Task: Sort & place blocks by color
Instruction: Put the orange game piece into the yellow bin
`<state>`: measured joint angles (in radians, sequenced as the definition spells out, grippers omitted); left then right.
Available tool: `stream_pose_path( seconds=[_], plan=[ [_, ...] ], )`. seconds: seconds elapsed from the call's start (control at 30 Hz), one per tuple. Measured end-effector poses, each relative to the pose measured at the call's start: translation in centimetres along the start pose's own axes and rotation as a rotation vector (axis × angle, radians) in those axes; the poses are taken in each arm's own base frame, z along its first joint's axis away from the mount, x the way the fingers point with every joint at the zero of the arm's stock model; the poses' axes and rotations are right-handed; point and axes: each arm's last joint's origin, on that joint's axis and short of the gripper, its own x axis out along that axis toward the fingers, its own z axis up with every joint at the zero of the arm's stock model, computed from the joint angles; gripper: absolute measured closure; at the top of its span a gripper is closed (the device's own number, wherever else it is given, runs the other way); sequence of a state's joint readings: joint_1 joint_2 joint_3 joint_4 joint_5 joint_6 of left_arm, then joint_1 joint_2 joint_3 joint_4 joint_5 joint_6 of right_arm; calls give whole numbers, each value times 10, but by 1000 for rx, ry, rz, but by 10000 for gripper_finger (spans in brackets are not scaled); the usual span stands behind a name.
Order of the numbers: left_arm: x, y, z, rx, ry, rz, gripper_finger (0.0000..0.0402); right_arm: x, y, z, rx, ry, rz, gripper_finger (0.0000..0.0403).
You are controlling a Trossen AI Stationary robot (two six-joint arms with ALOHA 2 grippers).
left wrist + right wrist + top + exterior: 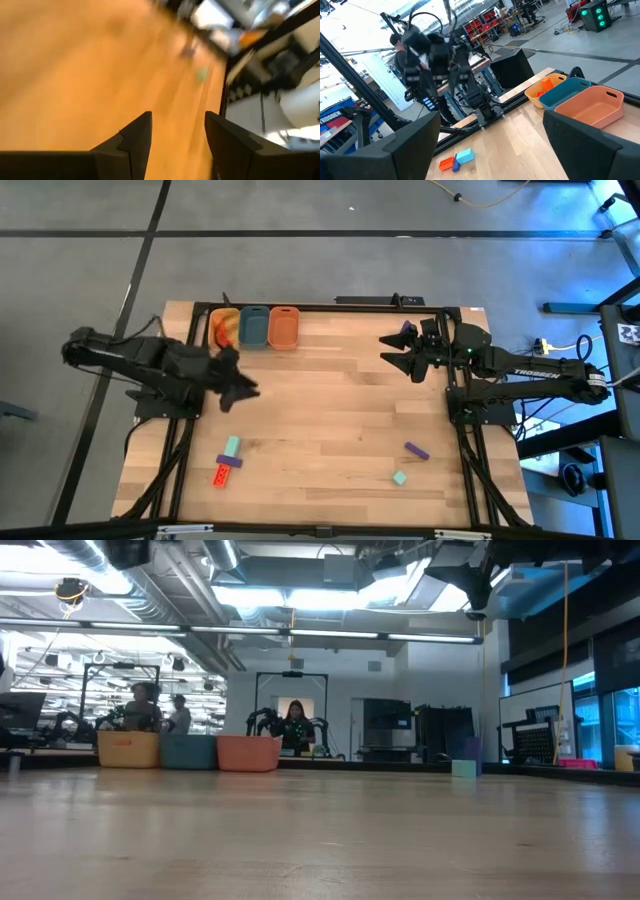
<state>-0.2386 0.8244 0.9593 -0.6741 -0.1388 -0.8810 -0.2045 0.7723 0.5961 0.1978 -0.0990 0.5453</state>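
Note:
Near the table's near-left corner lie a mint-teal bar (231,447), a purple block (231,462) and an orange-red block (220,475), touching one another; the right wrist view shows this cluster (457,160). A purple bar (416,450) and a mint-teal cube (399,477) lie flat toward the near-right. My left gripper (245,394) (177,132) hovers open over bare wood left of centre. My right gripper (388,350) (491,120) hangs open above the far-right part of the table. Neither one touches anything.
Three tubs stand in a row at the far edge: yellow (224,328) with orange-red pieces inside (547,82), blue (254,327) and orange (284,327). Bare wood spreads across the table's middle. People show in the room beyond (296,725).

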Motion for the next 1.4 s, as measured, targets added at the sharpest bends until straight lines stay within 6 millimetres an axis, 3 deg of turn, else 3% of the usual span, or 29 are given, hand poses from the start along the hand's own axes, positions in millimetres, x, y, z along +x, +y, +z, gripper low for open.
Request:
stream_pose_path(
  seconds=[0.3, 0.63, 0.83, 1.0, 1.4],
  plan=[
    [25, -13, -67, -357, 466, 290, 227, 0, 0, 0, 0, 0, 1, 48],
    [59, -39, -151, -590, 541, 594, 227, 0, 0, 0, -1, 0, 0, 48],
    [80, -47, -194, -649, 571, 671, 227, 0, 0, 0, -4, 0, 1, 48],
    [93, -41, -212, -618, 582, 759, 227, 0, 0, 0, -4, 0, 0, 48],
    [106, -34, -225, -582, 549, 823, 227, 0, 0, 0, -6, 0, 0, 48]
  ],
)
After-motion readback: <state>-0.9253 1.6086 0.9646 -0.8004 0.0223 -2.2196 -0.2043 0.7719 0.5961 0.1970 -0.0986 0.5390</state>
